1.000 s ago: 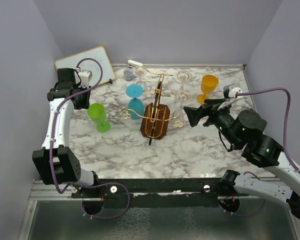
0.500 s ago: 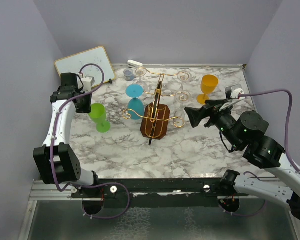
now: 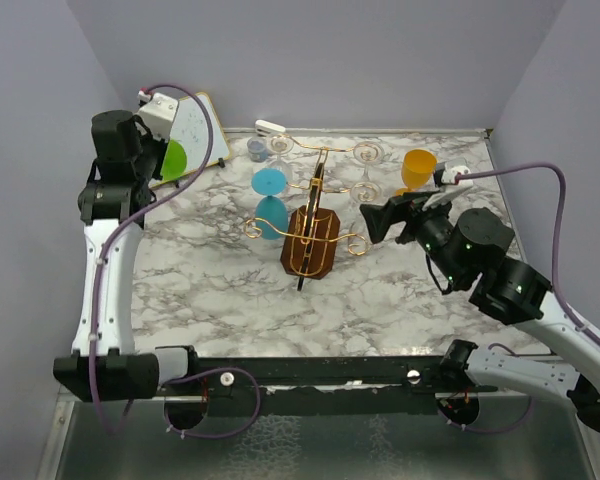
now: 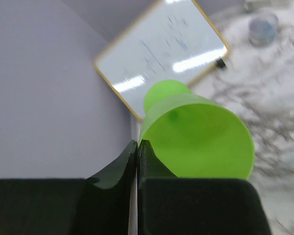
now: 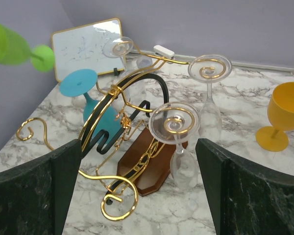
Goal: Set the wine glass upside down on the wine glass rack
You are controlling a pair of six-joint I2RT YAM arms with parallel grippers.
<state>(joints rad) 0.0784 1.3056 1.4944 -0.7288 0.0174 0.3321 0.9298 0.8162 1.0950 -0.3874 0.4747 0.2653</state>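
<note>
Left hand [image 4: 137, 147]: pinched shut on the green wine glass [image 4: 201, 142], apparently at its rim.
Wine glass: aloft, sideways, by the whiteboard [image 3: 195, 125], well apart from the rack [image 3: 310, 245].
Right hand [image 3: 372, 217]: spread, empty.
Advice: turn the foot uppermost, then ease the stem slowly into a free arm.

We see a marble-patterned table [image 3: 380, 300] carrying a gold-framed whiteboard [image 5: 85, 49] in its far left corner, a small grey-blue cup [image 3: 257, 149] and a white clip-like piece [image 3: 270, 127] near the back edge, and an orange goblet [image 3: 418, 170] standing upright toward the far right.
</note>
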